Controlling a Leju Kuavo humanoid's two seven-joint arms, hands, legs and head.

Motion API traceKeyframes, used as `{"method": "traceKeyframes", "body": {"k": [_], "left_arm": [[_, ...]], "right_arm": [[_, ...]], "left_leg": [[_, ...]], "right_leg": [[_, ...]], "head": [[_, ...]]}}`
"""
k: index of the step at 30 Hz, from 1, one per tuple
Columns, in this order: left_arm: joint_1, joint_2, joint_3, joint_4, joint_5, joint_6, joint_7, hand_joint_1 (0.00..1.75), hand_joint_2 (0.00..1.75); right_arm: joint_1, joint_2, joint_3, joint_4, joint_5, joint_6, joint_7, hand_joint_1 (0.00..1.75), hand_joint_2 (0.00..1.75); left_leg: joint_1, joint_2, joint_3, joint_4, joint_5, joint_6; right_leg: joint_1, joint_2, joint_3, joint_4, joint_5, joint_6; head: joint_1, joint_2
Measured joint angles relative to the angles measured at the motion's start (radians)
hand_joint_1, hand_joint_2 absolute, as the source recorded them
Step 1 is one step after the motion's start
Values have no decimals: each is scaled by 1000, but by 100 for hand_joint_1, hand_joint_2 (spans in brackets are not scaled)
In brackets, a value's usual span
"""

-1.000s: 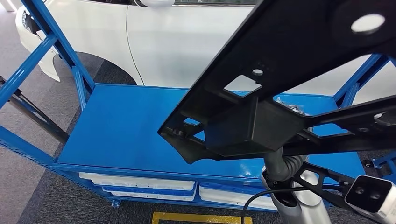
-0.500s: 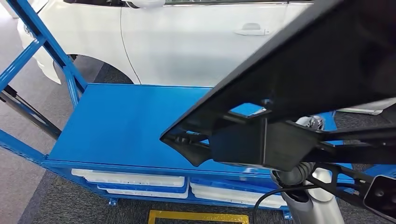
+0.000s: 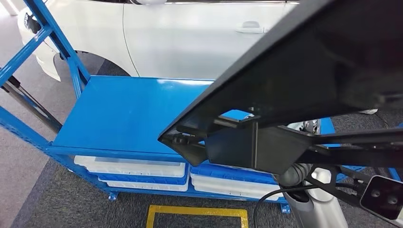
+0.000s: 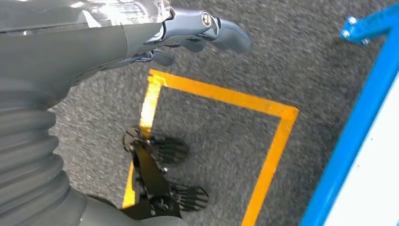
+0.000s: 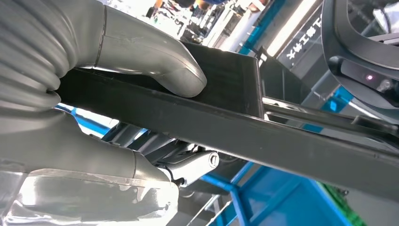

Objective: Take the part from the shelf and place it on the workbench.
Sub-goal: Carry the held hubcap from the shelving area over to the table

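One flat black plastic part (image 3: 304, 85), ribbed and angular, hangs above our smooth blue metal workbench (image 3: 119, 118). Our right hand (image 5: 117, 89) grips its edge, grey thumb pressed on top. Our left hand (image 4: 188, 33) holds nothing, fingers loosely curled over speckled grey carpet (image 4: 291, 61) with one yellow taped outline (image 4: 263, 136). Four white trays (image 3: 138, 168) sit beneath.
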Motion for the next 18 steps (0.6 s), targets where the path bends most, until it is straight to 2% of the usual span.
{"method": "traceKeyframes", "body": {"k": [1, 2, 4, 5, 6, 7, 8, 9, 10, 11, 12, 13, 15, 16, 17, 18], "left_arm": [[0, 0, 0, 0, 0, 0, -1, 0, 175], [0, 0, 0, 0, 0, 1, -1, 0, 175], [-1, 0, 0, 0, 0, 0, -2, 0, 175], [-1, 0, 0, 0, 0, -1, -2, 0, 175], [-1, -1, 0, 0, -1, -2, -3, 0, 175], [-1, -1, 0, 0, -1, -2, -3, 0, 175], [0, -1, 0, 0, -1, -2, -3, 0, 175], [0, -2, 0, 0, 0, -2, -3, 0, 175], [1, -2, 0, 0, 0, -2, -3, 0, 175], [1, -3, 1, 0, 2, -1, -3, 0, 175], [2, -4, 2, 0, 3, 0, -3, 0, 175], [2, -4, 3, 0, 4, 1, -4, 0, 175], [4, -5, 5, 0, 6, 1, -4, 0, 175], [6, -6, 6, 0, 6, 2, -4, 0, 175], [7, -7, 7, 0, 7, 2, -5, 0, 175], [9, -8, 8, 0, 7, 2, -5, 0, 175]], "right_arm": [[-4, 0, 3, 1, 0, -1, 4, 175, 175], [-8, 0, 6, 1, 0, -3, 9, 175, 175], [-16, 0, 12, 2, 1, -8, 18, 175, 175], [-17, 0, 15, 2, 2, -11, 22, 175, 175], [-17, 0, 17, 2, 2, -14, 24, 175, 175], [-17, 0, 19, 2, 3, -17, 26, 175, 175], [-17, 0, 21, 2, 3, -19, 28, 175, 175], [-17, 0, 22, 3, 3, -21, 29, 175, 175], [-18, 0, 24, 3, 2, -21, 29, 175, 175], [-18, 0, 25, 4, 2, -22, 29, 175, 175], [-18, 0, 26, 4, 1, -22, 28, 175, 175], [-19, 0, 28, 6, 0, -23, 28, 175, 175], [-21, 0, 30, 9, 0, -30, 30, 175, 175], [-23, 1, 31, 10, 0, -36, 32, 175, 175], [-24, 2, 31, 12, 0, -44, 35, 175, 175], [-25, 3, 32, 13, 1, -51, 37, 175, 175]], "left_leg": [[2, 1, -7, -8, 18, 4], [5, 3, -16, -16, 36, 8], [6, 5, -44, -20, 64, 15], [6, 6, -60, -19, 76, 15], [5, 6, -77, -17, 88, 15], [5, 6, -94, -14, 99, 14], [5, 6, -111, -10, 109, 12], [6, 6, -127, -5, 118, 10], [5, 5, -141, 2, 126, 6], [4, 4, -150, 8, 132, 2], [3, 4, -155, 12, 138, -3], [3, 4, -158, 14, 145, -9], [4, 4, -159, 12, 157, -20], [6, 3, -165, 18, 146, -26], [7, 2, -174, 40, 116, -32], [10, 2, -188, 84, 67, -37]], "right_leg": [[0, 1, -5, 5, -15, 4], [0, 2, -14, 30, -51, 7], [0, 2, -40, 139, -161, 12], [0, 2, -50, 205, -202, 15], [0, 2, -51, 255, -218, 17], [0, 2, -37, 276, -213, 19], [-1, 2, -5, 262, -191, 19], [-1, 2, 43, 213, -169, 18], [0, 2, 102, 140, -165, 15], [2, 2, 152, 74, -170, 9], [5, 2, 185, 24, -180, 3], [9, 3, 200, -2, -190, -4], [9, 2, 192, -10, -176, -19], [7, 0, 185, -13, -166, -28], [5, -2, 175, -17, -153, -35], [3, -4, 162, -19, -139, -40]], "head": [[1, 0], [2, 0], [4, 0], [5, 0], [5, 0], [6, 0], [6, 0], [6, 0], [6, 0], [5, 0], [5, 0], [6, 0], [10, 0], [10, 0], [8, 0], [7, 0]]}}
